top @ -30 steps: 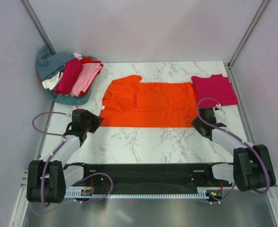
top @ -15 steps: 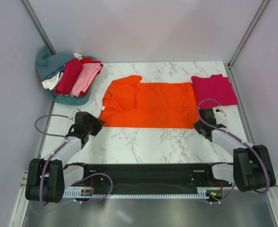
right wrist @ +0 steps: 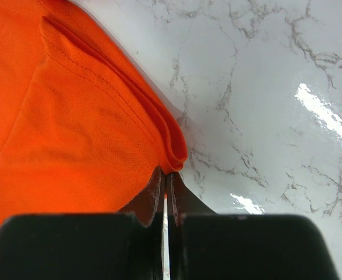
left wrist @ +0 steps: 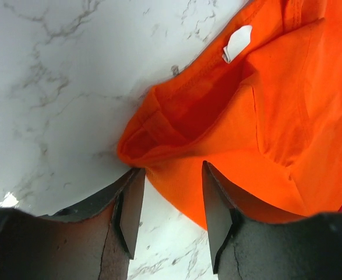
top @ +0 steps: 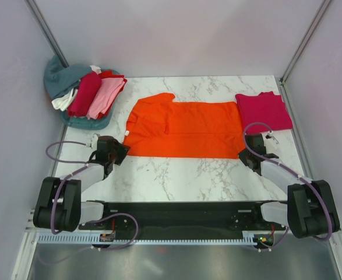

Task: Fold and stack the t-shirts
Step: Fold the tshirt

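I see the orange shirt [top: 185, 128] lying flat mid-table, long axis left to right, with one gripper at each near corner. The left gripper [left wrist: 171, 170] stands half open, straddling the cloth's edge without pinching it. The right gripper [right wrist: 166, 177] is closed tight at its corner fold, though I can't tell whether cloth is caught. I judge the lift needs both corners held.

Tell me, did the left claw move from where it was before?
Yes. The left claw moved down at the near left corner of the orange t-shirt, which has not shifted.
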`<state>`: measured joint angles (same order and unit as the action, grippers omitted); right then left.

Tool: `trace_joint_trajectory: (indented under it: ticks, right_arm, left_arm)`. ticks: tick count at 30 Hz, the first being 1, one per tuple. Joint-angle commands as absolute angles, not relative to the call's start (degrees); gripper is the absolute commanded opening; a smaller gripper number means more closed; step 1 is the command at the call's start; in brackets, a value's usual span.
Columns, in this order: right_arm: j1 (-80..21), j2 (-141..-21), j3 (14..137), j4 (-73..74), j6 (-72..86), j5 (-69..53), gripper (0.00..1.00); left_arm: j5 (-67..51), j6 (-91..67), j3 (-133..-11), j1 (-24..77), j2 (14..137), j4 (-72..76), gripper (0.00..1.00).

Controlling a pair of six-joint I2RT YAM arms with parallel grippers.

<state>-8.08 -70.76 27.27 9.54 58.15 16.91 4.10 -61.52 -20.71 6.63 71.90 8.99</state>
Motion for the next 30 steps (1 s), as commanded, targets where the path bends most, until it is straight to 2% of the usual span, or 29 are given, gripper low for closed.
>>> trace_joint_trajectory:
  ticks: [1, 5, 9, 10, 14, 30]
  right_arm:
    - [-8.0, -68.82, 26.72, 10.19, 58.45, 17.75, 0.0]
    - [-7.91, -67.77, 26.37, 10.37, 58.62, 18.02, 0.0]
    - [-7.91, -67.67, 26.37, 10.46, 58.62, 18.1, 0.0]
    - [-7.91, -67.76, 26.45, 10.46, 58.62, 18.02, 0.0]
    - [-7.91, -67.94, 26.89, 10.55, 58.62, 17.75, 0.0]
    - [-8.0, -66.44, 32.16, 14.06, 55.11, 15.21, 0.0]
  left_arm:
    - [8.7, -62.49, -22.93, 6.86, 76.46, 6.42, 0.52]
    - [8.88, -63.02, -24.08, 6.77, 77.17, 4.49, 0.43]
    - [9.49, -62.76, -23.73, 6.86, 76.03, 4.04, 0.23]
    - [9.67, -62.67, -23.82, 6.86, 75.42, 3.78, 0.21]
    - [10.63, -61.26, -23.91, 6.77, 74.01, 3.43, 0.02]
    - [13.36, -57.92, -28.37, 6.68, 59.6, -8.96, 0.02]
